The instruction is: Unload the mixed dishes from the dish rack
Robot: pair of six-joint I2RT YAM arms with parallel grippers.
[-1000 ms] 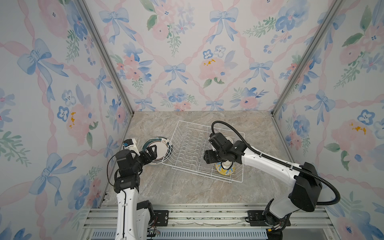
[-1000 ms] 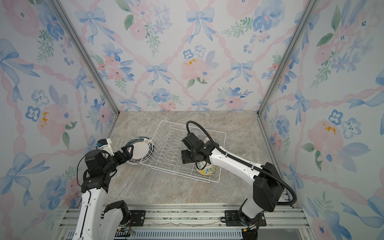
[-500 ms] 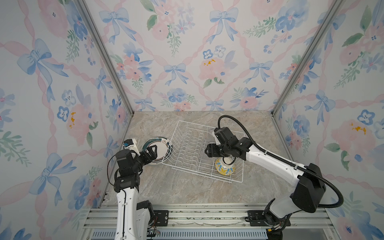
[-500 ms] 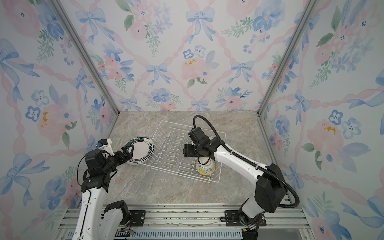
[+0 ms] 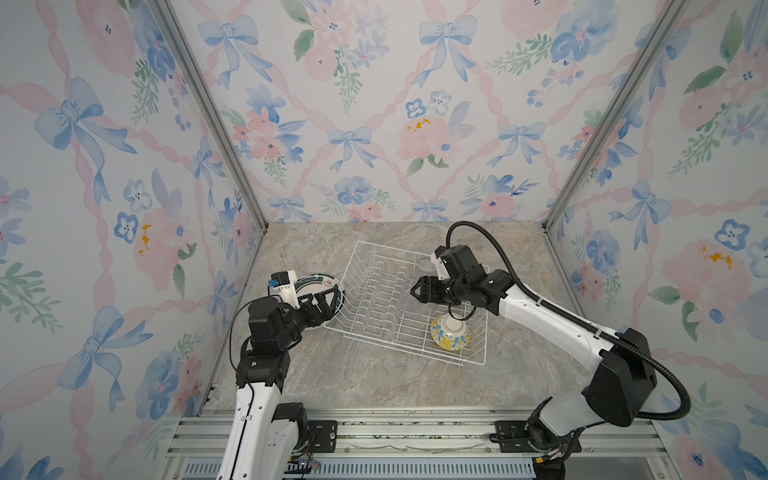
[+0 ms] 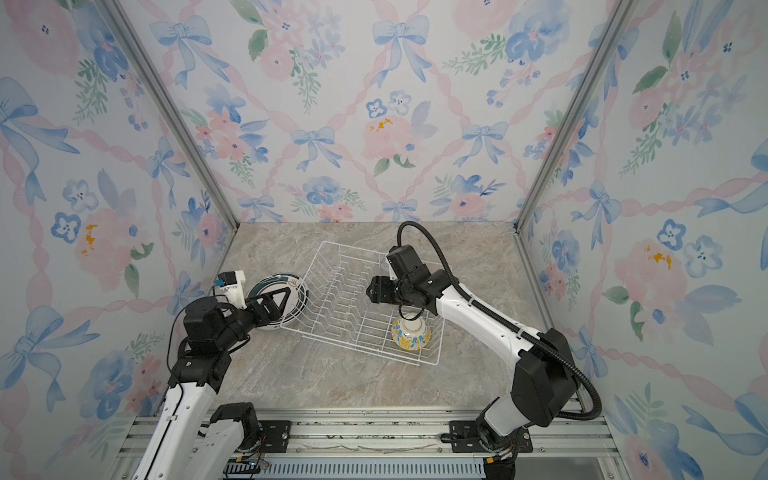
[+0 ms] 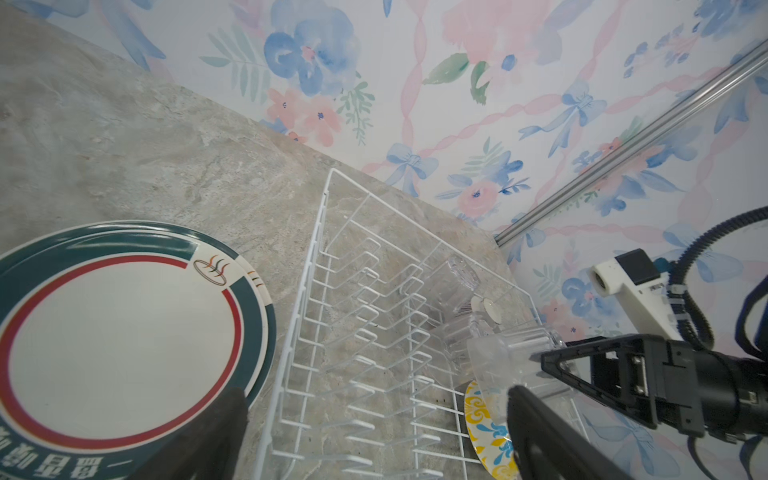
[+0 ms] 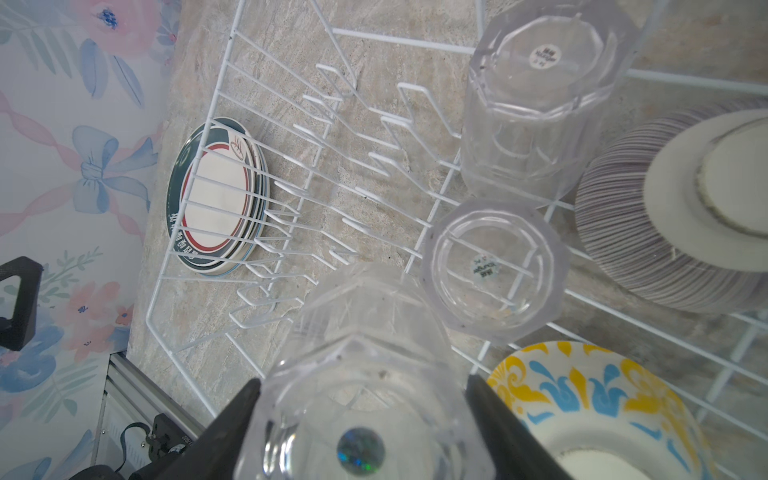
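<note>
Clamping a cup (image 8: 357,332) by its sides, the right gripper (image 8: 361,386) holds it sideways above the rack (image 5: 374,291), clear of the wires (two more cups (image 8: 494,266) and two bowls (image 8: 594,415) sit inside). The left gripper (image 5: 322,303) hangs empty, jaws apart, over the plates (image 5: 316,280) stacked beside the rack, probably the drop spot.

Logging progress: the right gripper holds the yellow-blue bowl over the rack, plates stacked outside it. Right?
No: the right gripper holds a clear glass cup, seen in the right wrist view; the yellow-blue bowl sits in the rack. The rest stands.
</note>
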